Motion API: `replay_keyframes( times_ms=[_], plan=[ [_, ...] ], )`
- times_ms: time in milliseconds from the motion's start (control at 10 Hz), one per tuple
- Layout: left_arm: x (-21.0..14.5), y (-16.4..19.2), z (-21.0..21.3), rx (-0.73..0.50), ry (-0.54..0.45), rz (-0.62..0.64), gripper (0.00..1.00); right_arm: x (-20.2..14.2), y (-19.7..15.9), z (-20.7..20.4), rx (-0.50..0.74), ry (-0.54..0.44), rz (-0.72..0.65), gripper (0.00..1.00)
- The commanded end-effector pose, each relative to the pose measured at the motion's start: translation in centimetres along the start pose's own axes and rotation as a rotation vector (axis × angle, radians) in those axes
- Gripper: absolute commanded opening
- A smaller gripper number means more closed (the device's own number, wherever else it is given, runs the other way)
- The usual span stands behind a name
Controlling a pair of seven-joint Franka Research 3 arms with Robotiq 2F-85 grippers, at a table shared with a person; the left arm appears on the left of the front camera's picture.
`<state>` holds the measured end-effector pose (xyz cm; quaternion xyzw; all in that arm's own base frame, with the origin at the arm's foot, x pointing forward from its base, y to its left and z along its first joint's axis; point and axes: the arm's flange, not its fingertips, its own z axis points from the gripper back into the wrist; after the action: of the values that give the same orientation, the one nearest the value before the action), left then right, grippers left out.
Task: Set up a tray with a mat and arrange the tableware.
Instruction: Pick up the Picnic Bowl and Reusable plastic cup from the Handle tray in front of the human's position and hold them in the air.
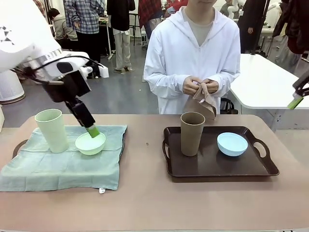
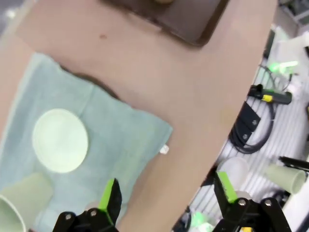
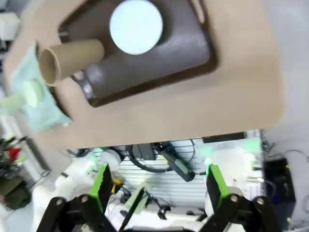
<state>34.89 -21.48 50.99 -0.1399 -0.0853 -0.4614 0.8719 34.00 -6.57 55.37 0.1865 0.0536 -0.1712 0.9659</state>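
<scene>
A pale green tumbler (image 1: 50, 129) and a mint green bowl (image 1: 90, 143) stand on a green mat (image 1: 63, 164) spread over a dark tray whose handle (image 1: 19, 145) shows at the left. My left gripper (image 1: 91, 129) hangs open just above the bowl's far rim, holding nothing. From its wrist I see the bowl (image 2: 60, 140), the tumbler (image 2: 19, 205) and the mat (image 2: 106, 140) below the open left gripper (image 2: 166, 193). A brown tumbler (image 1: 192, 133) and a light blue bowl (image 1: 232, 143) stand on a bare brown tray (image 1: 219, 166). My right gripper (image 3: 158, 186) is open, high off the table's right side.
The person at the far side holds a brownish folded cloth (image 1: 203, 104) in both hands above the brown tray's far edge. A small white tag (image 1: 102, 190) sticks out from the mat's front edge. Bare tabletop (image 1: 145, 159) lies between the two trays.
</scene>
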Motion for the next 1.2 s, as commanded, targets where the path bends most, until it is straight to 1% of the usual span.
replay_keyframes(
  times_ms=[0,100,200,500,600,700,800,900,1000,1100],
  plan=[
    [0.2,1.2,-1.2,-0.002,-0.054,-0.054,1.00,0.6,-0.4,-1.5,-0.029,0.005,-0.036,1.00],
    [-0.2,2.0,-1.2,-0.046,-0.074,-0.025,1.00,0.6,-0.7,-1.8,-0.031,0.009,-0.039,1.00],
    [0.6,-0.2,-0.5,0.004,-0.015,-0.028,1.00,0.3,-0.2,-1.1,-0.012,0.013,-0.008,1.00],
    [0.6,-0.2,-0.5,0.004,-0.015,-0.028,1.00,0.3,-0.2,-1.1,-0.012,0.013,-0.008,1.00],
    [0.7,0.4,-0.8,-0.006,-0.030,-0.032,1.00,0.4,-0.5,-1.4,-0.005,0.015,-0.005,1.00],
    [3.2,1.7,-2.0,0.030,-0.072,-0.194,1.00,1.5,0.9,-1.1,-0.042,-0.006,0.055,1.00],
    [5.7,2.5,-3.5,0.009,-0.075,-0.205,1.00,2.5,2.3,-1.7,-0.108,-0.047,0.081,1.00],
    [8.0,2.4,-4.5,-0.002,-0.083,-0.308,1.00,3.3,3.6,-2.5,-0.153,-0.066,0.087,1.00],
    [10.2,2.0,-6.2,-0.057,-0.127,-0.394,1.00,4.4,4.1,-3.1,-0.183,-0.068,0.100,1.00],
    [12.0,1.7,-8.0,-0.114,-0.160,-0.421,1.00,5.3,4.7,-4.1,-0.216,-0.070,0.096,1.00]
  ],
)
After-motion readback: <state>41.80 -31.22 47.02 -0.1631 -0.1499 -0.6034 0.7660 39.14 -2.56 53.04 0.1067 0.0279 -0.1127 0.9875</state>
